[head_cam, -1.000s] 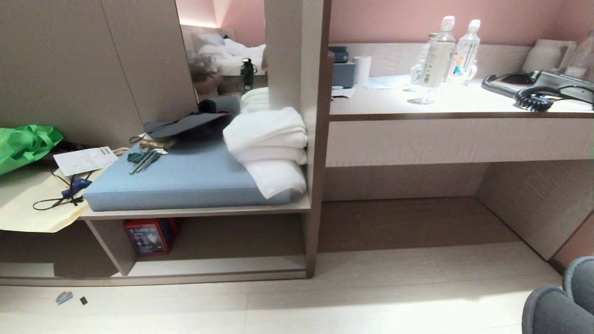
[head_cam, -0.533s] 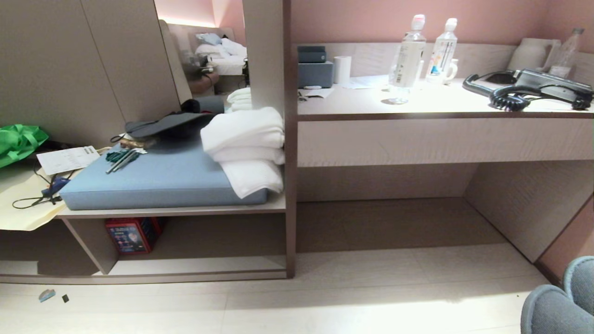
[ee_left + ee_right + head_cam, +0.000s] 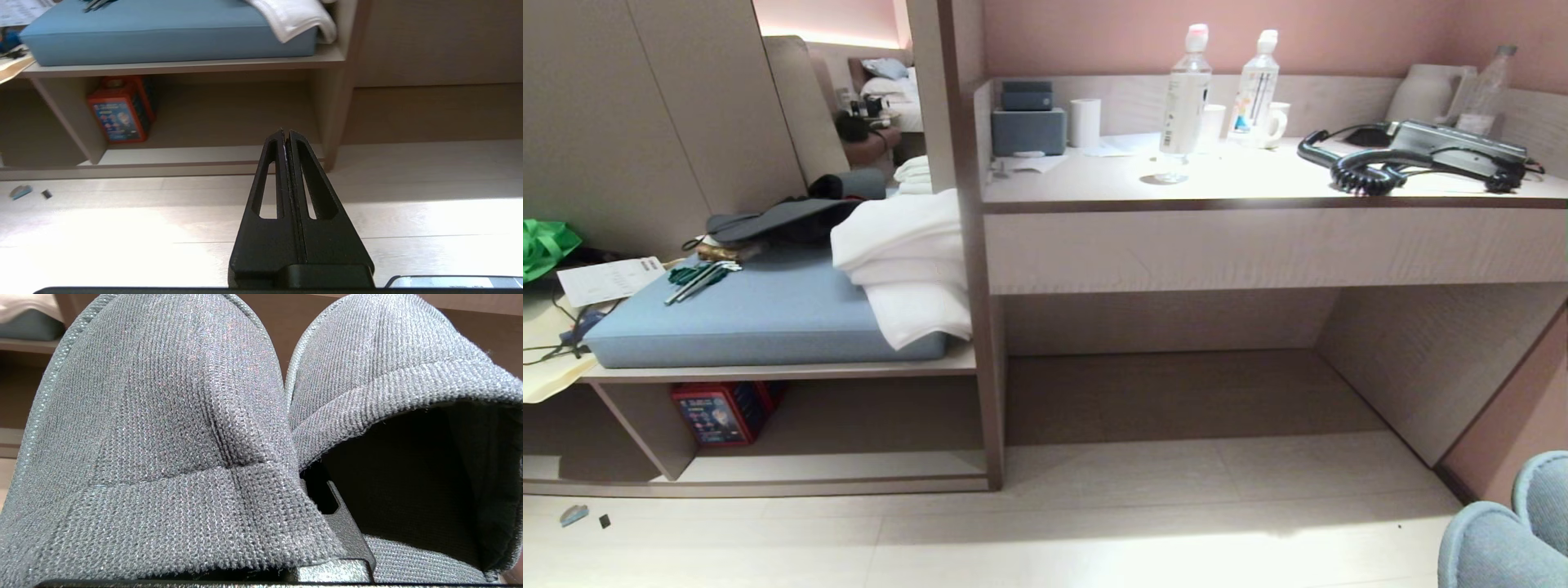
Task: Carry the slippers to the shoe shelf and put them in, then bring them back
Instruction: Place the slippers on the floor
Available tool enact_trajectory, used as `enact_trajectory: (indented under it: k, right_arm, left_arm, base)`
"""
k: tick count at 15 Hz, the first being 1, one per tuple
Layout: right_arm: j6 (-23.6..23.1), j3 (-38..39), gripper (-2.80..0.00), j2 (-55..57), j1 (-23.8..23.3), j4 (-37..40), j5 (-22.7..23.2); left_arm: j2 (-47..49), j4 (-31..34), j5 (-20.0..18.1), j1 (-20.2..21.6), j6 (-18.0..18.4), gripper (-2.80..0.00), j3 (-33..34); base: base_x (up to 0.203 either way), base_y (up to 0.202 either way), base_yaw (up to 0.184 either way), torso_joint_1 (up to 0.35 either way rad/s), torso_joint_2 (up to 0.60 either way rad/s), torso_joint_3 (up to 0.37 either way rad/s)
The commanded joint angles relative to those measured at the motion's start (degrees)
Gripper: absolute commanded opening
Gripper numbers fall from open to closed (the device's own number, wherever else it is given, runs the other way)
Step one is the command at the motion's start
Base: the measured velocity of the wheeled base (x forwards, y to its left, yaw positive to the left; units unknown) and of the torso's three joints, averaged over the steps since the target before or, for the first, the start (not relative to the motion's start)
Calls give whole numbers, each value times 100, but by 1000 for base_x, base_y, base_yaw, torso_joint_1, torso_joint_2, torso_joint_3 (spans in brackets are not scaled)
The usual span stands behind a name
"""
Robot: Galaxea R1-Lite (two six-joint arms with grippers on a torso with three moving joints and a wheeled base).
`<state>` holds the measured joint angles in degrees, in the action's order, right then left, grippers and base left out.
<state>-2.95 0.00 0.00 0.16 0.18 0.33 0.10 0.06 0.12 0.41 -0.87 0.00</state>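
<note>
Head view: the slippers [image 3: 1503, 535] peek in at 4 o'clock, toes up, well apart from the shelf [image 3: 768, 482] at 8 o'clock, where a red box [image 3: 719, 412] stands inside by the upright panel.

Left wrist view: the left gripper [image 3: 286, 136] hangs clenched and empty above the floor [image 3: 408, 204].

Right wrist view: the right gripper [image 3: 327, 498] is clamped on the slippers [image 3: 163, 437], side by side.
</note>
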Motion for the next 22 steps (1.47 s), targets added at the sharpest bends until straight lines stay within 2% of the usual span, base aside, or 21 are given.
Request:
enact_trajectory:
  k: [1,15,22]
  right_arm:
    - [-4,9,-280,9,2,-1,2]
    - [-39,9,-280,9,2,-1,2]
    - [-74,0,-280,9,2,-9,2]
  left_arm:
    - [-1,3,-3,2,-1,-280,0]
    - [-1,3,5,2,-1,-280,0]
    - [-1,3,5,2,-1,-280,0]
  base:
    - [0,-199,3,2,-5,0]
    - [0,-194,2,4,3,3]
    - [0,-18,0,0,0,0]
